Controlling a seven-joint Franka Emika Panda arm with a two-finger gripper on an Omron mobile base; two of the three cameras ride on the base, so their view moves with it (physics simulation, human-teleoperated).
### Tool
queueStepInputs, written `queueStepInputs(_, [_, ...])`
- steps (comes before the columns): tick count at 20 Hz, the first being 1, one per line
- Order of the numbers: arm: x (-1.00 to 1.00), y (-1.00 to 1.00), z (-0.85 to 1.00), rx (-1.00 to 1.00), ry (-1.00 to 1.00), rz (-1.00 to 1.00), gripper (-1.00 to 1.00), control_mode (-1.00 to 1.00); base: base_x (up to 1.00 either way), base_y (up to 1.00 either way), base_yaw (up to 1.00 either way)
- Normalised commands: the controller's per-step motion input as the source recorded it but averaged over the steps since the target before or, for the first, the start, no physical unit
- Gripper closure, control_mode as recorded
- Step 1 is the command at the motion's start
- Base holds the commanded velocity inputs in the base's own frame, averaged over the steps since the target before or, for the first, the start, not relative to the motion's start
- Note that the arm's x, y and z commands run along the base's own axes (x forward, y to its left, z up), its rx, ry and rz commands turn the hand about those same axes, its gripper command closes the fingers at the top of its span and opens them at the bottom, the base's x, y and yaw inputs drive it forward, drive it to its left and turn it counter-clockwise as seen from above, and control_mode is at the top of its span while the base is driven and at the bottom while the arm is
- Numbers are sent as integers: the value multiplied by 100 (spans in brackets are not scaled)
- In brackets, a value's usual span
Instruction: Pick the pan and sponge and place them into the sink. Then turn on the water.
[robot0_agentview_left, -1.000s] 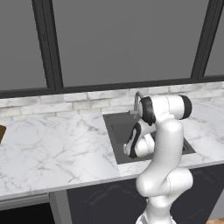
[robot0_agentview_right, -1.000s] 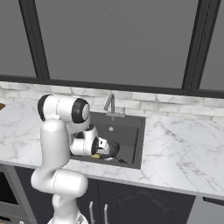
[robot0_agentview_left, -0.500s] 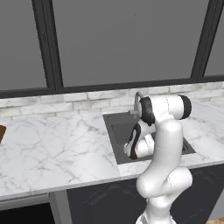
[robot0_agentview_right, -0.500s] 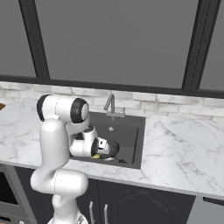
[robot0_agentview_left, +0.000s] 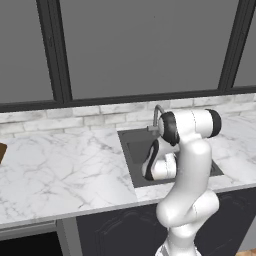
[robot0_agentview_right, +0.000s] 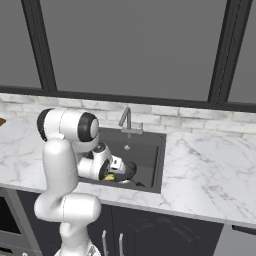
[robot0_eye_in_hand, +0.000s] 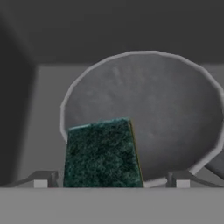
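One sponge (robot0_eye_in_hand: 101, 153) was seen lying in one pan (robot0_eye_in_hand: 175, 118) inside the sink (robot0_agentview_right: 150, 155). The gripper (robot0_eye_in_hand: 109, 178) was spread wide around the sponge, with bare pan floor beyond it.

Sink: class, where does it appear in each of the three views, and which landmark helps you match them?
Left base view: dark basin right of centre, sink.
Right base view: centre, slightly low.
Hand view: its grey floor and walls surround the pan, sink.
Landmark: the gooseneck faucet behind the basin, in both base views.

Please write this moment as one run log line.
end effector: open, low in sink | sponge: between fingertips, over pan | pan: in sink | water: not visible
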Motion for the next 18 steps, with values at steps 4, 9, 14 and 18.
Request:
queueStepInputs(4, [-6, 0, 27, 0, -10, -1, -100, -100, 0, 0, 0])
queueStepInputs(9, [-12, 0, 30, 0, -11, 0, -100, -100, 0, 0, 0])
queueStepInputs(14, [-11, -2, 36, 0, -10, 0, -100, -100, 0, 0, 0])
queueStepInputs(18, [-13, -6, 36, 0, -11, 0, -100, -100, 0, 0, 0])
